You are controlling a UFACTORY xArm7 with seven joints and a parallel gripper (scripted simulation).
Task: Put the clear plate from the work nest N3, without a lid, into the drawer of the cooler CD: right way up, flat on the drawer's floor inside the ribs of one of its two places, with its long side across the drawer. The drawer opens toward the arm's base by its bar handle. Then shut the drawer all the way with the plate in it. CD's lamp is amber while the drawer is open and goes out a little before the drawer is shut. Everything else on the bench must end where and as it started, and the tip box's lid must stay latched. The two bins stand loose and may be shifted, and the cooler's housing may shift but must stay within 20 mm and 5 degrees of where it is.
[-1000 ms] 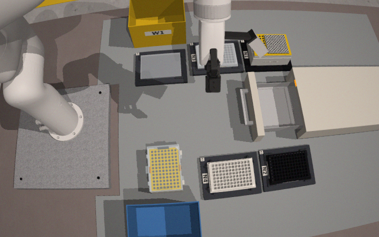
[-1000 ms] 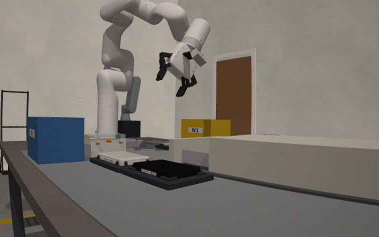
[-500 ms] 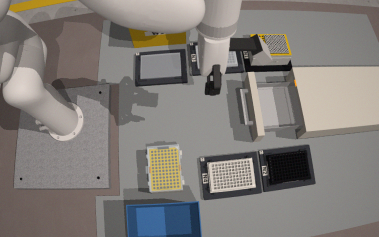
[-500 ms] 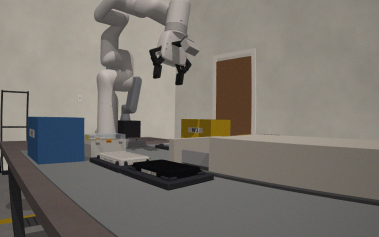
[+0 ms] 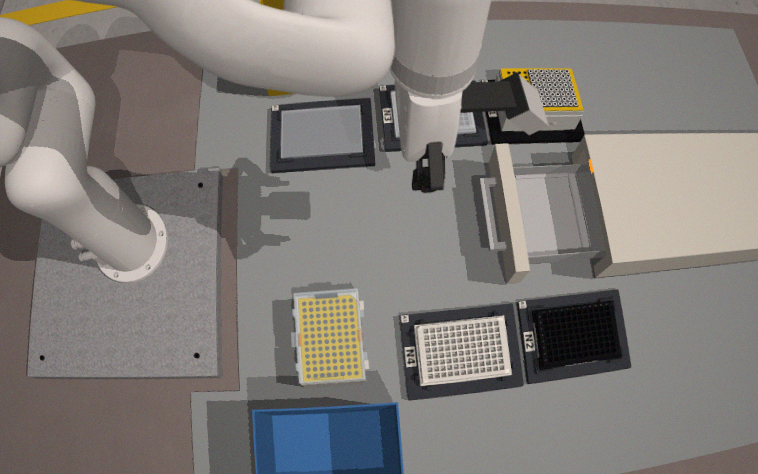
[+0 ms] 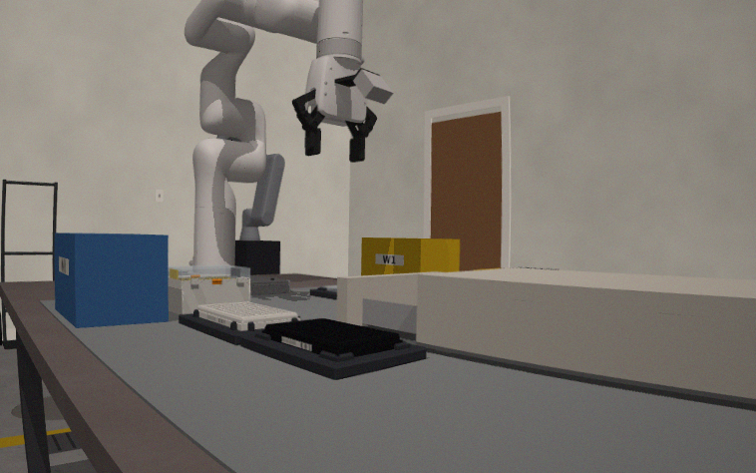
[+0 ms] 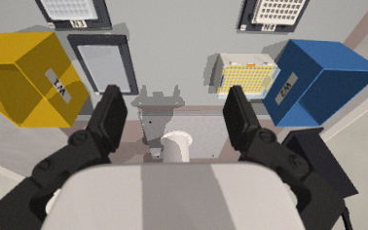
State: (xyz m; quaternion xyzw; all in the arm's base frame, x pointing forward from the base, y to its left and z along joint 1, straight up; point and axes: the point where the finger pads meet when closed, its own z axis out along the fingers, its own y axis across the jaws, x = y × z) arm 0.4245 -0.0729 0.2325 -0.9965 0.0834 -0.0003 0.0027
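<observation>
The clear plate [image 5: 467, 120] sits in nest N3 [image 5: 387, 114] at the back of the bench, mostly hidden by my arm in the top view. It also shows at the top edge of the wrist view [image 7: 73, 7]. The cooler CD [image 5: 694, 200] stands at the right with its drawer [image 5: 547, 211] pulled open and empty. The bar handle [image 5: 488, 214] faces the arm's base, and the amber lamp [image 5: 590, 166] is lit. My gripper [image 6: 334, 144] is open and empty, high above the bench. In the top view the gripper [image 5: 429, 167] hangs between N3 and the drawer front.
The yellow tip box [image 5: 329, 336], the white plate in N4 [image 5: 463, 350] and the black plate in N2 [image 5: 573, 335] stand at the front. The blue bin [image 5: 326, 438] is at the front edge and the yellow bin W1 [image 7: 26, 80] at the back. A flat-topped nest [image 5: 321, 132] and a yellow rack [image 5: 550, 88] flank N3.
</observation>
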